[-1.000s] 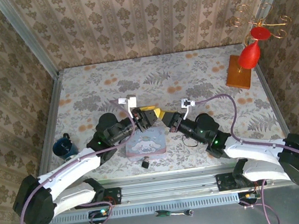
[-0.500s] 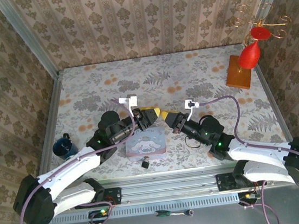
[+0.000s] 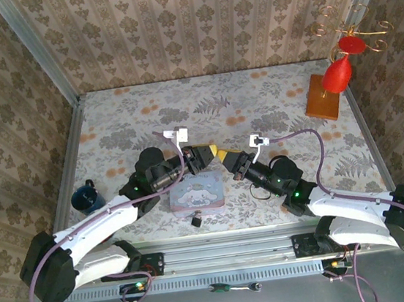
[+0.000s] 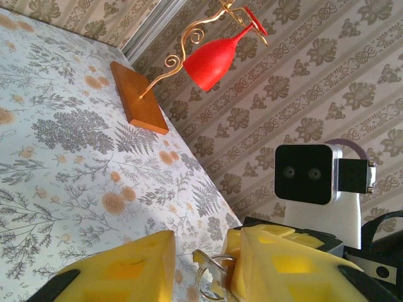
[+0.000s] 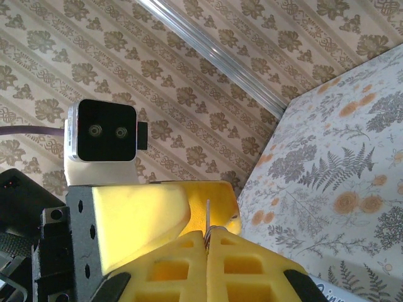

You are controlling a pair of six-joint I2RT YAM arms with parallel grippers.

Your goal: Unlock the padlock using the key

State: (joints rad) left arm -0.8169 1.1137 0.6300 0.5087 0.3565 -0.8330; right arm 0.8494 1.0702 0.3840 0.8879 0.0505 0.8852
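Centrally, left hand (image 3: 201, 155) near right hand (image 3: 223, 158)

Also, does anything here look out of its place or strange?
Yes. A green-handled tool lies on the grey metal ledge, off the flowered table. The small dark padlock sits alone near the table's front edge.

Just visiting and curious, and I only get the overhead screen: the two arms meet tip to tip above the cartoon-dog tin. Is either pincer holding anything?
Observer: The right wrist camera shows the right pincer shut on what looks like the key, a thin sliver poking from the seam.
Visitor: And the left one?
Observer: Its own camera shows a gap between the yellow fingers: the left pincer is open.
Visitor: Anything in that gap?
Observer: A small silvery ring.
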